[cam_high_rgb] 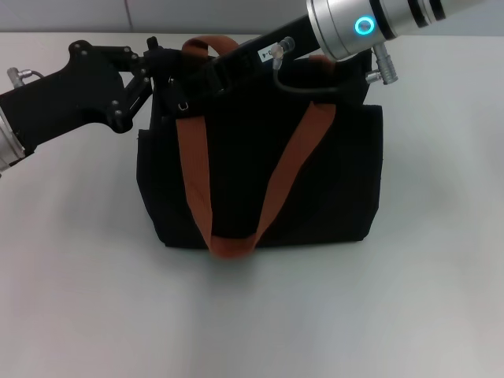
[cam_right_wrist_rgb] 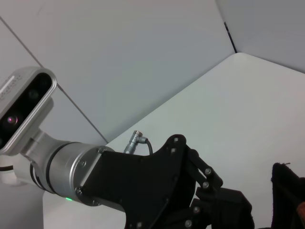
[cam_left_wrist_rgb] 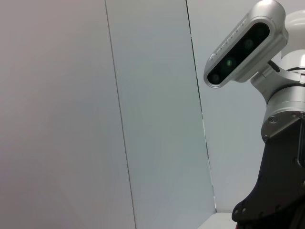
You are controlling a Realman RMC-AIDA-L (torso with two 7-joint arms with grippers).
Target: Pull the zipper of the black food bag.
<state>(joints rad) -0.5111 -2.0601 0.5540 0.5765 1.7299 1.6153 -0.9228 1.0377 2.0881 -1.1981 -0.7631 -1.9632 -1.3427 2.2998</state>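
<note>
Both arms reach the top edge of the boxy black fabric food bag (cam_high_rgb: pixel 260 177); the zip pull seems about to begin.

The bag stands on the white table (cam_high_rgb: pixel 87 307), its orange-brown webbing strap handles (cam_high_rgb: pixel 236 197) draped over the near face. The left gripper (cam_high_rgb: pixel 161 63) sits at the bag's top left corner, apparently bracing the fabric; it is clenched on it. The right gripper (cam_high_rgb: pixel 224 61) meets the top edge beside it, its grasp hidden. The small silver metal zipper pull tab is not clearly visible. The next move likely calls for a firm pinch on the tab, then a straight draw along the track.
</note>
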